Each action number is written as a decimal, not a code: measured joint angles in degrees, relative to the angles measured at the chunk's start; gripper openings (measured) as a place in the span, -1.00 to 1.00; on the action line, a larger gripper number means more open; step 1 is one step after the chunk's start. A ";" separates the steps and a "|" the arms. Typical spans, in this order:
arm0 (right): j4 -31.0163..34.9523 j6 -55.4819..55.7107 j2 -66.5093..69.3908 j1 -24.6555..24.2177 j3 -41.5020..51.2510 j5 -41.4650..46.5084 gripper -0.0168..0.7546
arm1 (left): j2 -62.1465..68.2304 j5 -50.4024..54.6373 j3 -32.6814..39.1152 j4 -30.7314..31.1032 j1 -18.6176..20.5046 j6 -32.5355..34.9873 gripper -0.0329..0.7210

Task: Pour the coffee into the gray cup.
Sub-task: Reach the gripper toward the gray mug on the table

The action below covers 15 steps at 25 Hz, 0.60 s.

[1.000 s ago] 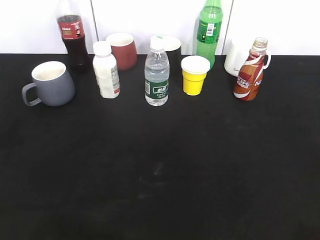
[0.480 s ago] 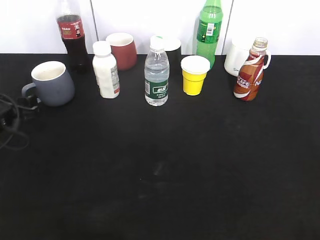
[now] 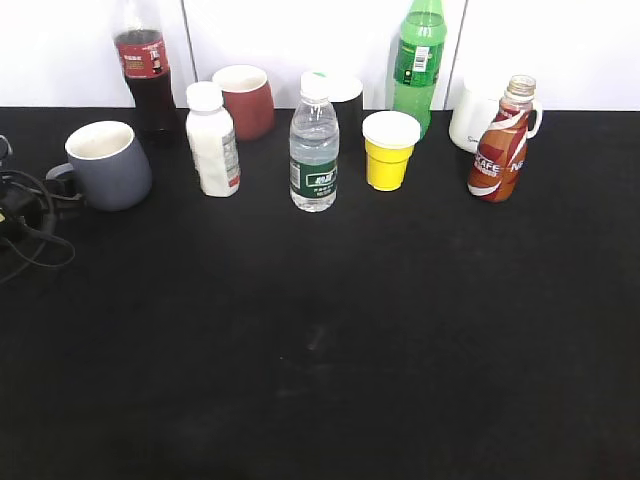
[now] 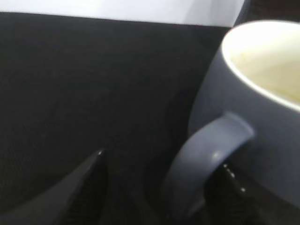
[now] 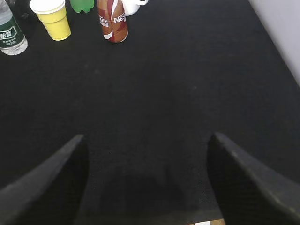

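The gray cup (image 3: 110, 165) stands at the far left of the black table, its handle turned left. My left gripper (image 3: 50, 193) has come in from the left edge and is open, with the cup's handle (image 4: 206, 157) between its fingers (image 4: 164, 160); the right finger sits at the handle's loop and the left finger stands off it. The coffee bottle (image 3: 497, 150) stands upright at the back right and also shows in the right wrist view (image 5: 112, 21). My right gripper (image 5: 147, 138) is open and empty, high over the near right of the table, and is not seen in the exterior view.
Along the back stand a cola bottle (image 3: 143, 70), white bottle (image 3: 213, 140), dark red cup (image 3: 243, 100), water bottle (image 3: 314, 145), yellow cup (image 3: 388, 150), green bottle (image 3: 419, 65) and white mug (image 3: 470, 120). The arm's cables (image 3: 20, 235) lie at the left edge.
My left gripper has come in from the left edge and reached the gray cup's handle. The cup has shifted slightly to the right. Nothing else has moved.
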 joint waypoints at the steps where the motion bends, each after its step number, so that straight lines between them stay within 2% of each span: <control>1: 0.00 0.00 0.00 0.00 0.00 0.00 0.57 | 0.00 -0.42 0.00 -0.24 0.00 0.00 0.38; 6: 0.05 0.00 0.00 0.00 0.00 0.00 0.57 | 1.06 -1.44 -1.16 0.53 1.70 0.17 0.38; 14: 0.05 0.00 0.00 0.00 0.00 0.00 0.57 | 5.80 3.18 -11.33 2.25 2.22 0.19 0.38; 15: 0.05 0.00 0.00 0.00 0.00 0.00 0.57 | 6.06 3.75 -12.47 3.15 2.22 0.19 0.31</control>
